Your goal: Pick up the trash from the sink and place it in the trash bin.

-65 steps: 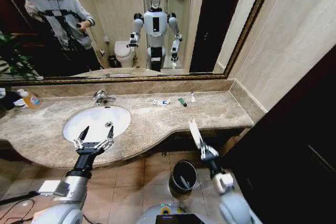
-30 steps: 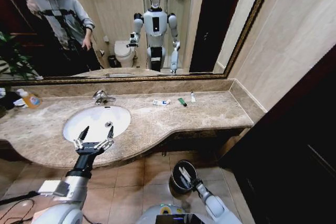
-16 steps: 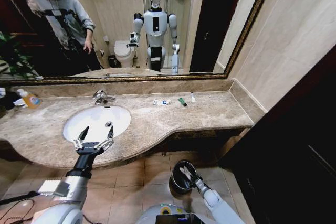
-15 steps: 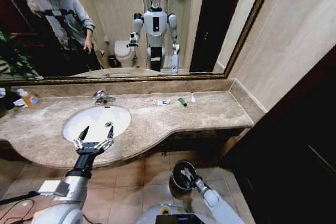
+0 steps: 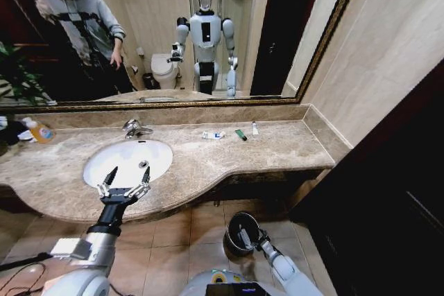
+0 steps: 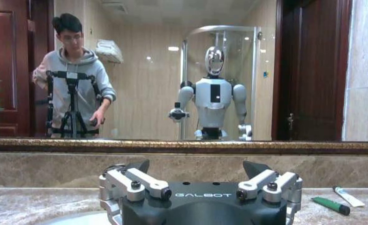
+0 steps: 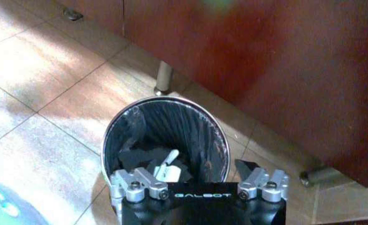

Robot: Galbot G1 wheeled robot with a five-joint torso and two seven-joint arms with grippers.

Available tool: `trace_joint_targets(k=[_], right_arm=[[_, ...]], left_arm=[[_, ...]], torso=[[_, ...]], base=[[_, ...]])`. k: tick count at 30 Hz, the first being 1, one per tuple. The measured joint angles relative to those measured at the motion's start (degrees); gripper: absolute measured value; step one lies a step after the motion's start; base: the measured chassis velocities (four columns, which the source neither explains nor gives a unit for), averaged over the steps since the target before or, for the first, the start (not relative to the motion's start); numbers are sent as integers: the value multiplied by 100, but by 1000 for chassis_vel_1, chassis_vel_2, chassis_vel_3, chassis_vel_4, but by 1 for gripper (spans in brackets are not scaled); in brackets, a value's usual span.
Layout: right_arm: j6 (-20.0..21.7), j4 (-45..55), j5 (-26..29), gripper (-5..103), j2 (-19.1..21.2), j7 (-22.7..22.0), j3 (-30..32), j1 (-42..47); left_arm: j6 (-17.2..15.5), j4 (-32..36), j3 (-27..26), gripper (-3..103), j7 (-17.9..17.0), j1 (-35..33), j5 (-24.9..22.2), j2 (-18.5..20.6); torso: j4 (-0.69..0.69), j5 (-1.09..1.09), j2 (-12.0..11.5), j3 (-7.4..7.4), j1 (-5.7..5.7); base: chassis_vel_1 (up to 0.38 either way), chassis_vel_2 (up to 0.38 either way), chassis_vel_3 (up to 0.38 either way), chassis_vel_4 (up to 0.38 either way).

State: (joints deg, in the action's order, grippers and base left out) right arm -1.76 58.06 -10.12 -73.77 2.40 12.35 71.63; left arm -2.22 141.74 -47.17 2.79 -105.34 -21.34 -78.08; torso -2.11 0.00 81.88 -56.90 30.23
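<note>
While the right gripper [image 7: 199, 180], marked GALBOT, hangs over the trash bin [image 7: 216, 129] with its fingers spread and empty, a white wrapper [image 7: 167, 168] lies inside the bin just past them. With GALBOT on it too, the left gripper [image 5: 123, 184] hovers open above the sink [image 5: 129, 161]. Beyond its fingers, a green stick [image 5: 241, 134], a white tube [image 5: 254, 128] and a white-blue packet [image 5: 213, 135] lie on the counter [image 5: 208, 164].
</note>
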Motion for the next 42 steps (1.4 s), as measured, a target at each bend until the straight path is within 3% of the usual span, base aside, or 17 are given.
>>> trace_joint_targets(k=[2,5,14,18,21,22,26,28,37,42], right_arm=[[1,33,3,88,0,-8,13,35],[17,192,6,99,-4,-46,57,144],[73,649,128,100,95,-104,119,359],[-3,1514,663,100,325,-203,271,759],[-237,2898,1329,100,696,-355,634,1564],[-237,2898,1329,100,696,-355,634,1564],[-399,4706,1410,100,938,-498,1246,2761],[-399,4995,1380,100,965,-513,1331,2903],[54,6437,1338,100,990,-635,1569,3190],[600,6879,1463,100,1077,-632,1480,2697]], left_arm=[[0,0,0,100,0,0,0,0],[0,0,0,100,0,0,0,0],[0,0,0,100,0,0,0,0],[0,0,0,100,0,0,0,0],[0,0,0,100,0,0,0,0],[0,0,0,100,0,0,0,0],[0,0,0,100,0,0,0,0],[0,0,0,100,1,0,0,0],[0,0,0,100,1,0,0,0],[0,0,0,100,1,0,0,0]], torso=[[0,0,0,0,0],[0,0,0,0,0],[0,1,0,0,0],[-1,2,0,0,0],[0,-1,0,0,0],[0,-1,0,0,0],[2,0,1,0,-1],[1,-1,1,0,-1],[1,0,1,0,0],[0,0,1,0,-1]], base=[[0,0,0,0],[0,0,0,0],[0,0,0,0],[0,0,0,0],[0,0,0,0],[0,0,0,0],[0,0,0,0],[0,0,0,0],[0,0,0,0],[0,0,0,0]])
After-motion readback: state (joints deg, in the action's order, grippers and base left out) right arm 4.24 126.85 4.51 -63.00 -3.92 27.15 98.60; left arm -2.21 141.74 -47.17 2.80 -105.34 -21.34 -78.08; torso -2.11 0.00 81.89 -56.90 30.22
